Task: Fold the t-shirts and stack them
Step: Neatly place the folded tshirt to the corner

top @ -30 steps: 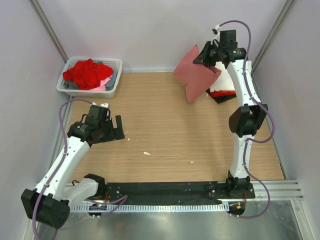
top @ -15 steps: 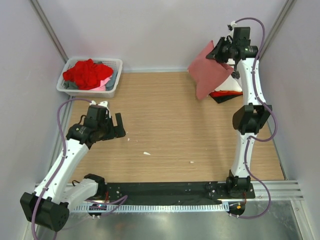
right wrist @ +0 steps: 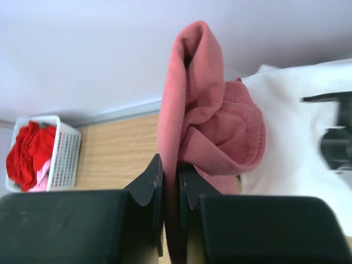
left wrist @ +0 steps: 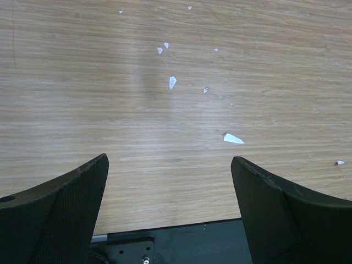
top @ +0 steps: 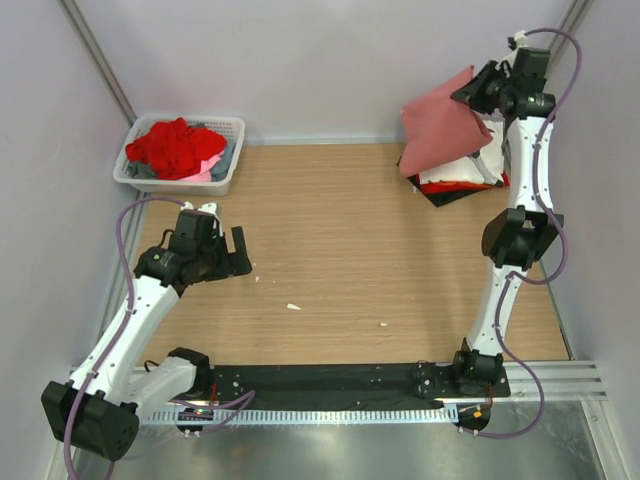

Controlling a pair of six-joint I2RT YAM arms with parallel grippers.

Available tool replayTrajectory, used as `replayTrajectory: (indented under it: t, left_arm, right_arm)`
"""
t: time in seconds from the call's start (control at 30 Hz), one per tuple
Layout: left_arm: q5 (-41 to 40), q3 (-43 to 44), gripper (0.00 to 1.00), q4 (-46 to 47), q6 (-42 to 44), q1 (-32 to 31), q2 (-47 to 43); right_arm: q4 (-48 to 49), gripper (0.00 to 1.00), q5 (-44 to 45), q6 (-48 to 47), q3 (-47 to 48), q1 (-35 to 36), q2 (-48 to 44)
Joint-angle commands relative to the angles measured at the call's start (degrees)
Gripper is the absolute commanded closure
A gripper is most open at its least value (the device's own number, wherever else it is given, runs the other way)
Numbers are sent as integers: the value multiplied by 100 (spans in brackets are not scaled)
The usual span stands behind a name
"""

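Far across the desk [top: 340,250] from the white basket [top: 172,184], at the opposite back corner, the right hand [top: 478,92] is raised high with a folded salmon-pink t-shirt [top: 440,135] clamped in it. The wrist camera shows its two fingers [right wrist: 147,184] pressed together on the bunched pink cloth. The shirt hangs down from the hand over a small stack on the desk: a white t-shirt [top: 465,168] on top, a red t-shirt [top: 450,187] beneath it and black cloth [top: 435,196] at the bottom. Whether the pink cloth touches the white one cannot be told.

Inside the basket sits a heap of red t-shirts [top: 170,148], with grey cloth [top: 222,156] along the side nearer the stack. Nearer the arm bases than the basket, the left hand [top: 232,262] hovers over bare wood, its fingers spread wide apart and holding nothing. Small white flecks [left wrist: 233,138] lie on the desk below it.
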Motion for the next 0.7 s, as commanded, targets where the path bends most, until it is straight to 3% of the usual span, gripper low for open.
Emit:
replayTrajectory:
  t: [0.0, 0.17, 0.27, 0.33, 0.47, 0.67]
  left_arm:
    - [58, -13, 7, 243, -46, -17, -4]
    - [225, -4, 7, 243, -46, -61, 31]
    - [242, -21, 7, 260, -46, -69, 57]
    - [234, -13, 7, 252, -46, -70, 66]
    - [225, -21, 7, 252, -46, -122, 57]
    - [216, -21, 7, 260, -55, -175, -22]
  right_arm:
    - [897, 99, -375, 228, -26, -571, 302]
    - [1434, 97, -885, 562, -79, -1160, 1540]
    - [1365, 72, -878, 510, 131, -1231, 2043]
    - [1321, 72, -781, 484, 106, -1266, 2229]
    - [1338, 35, 472, 571, -219, -1477, 1845]
    - [1364, 17, 1441, 633, -571, -1793, 1150]
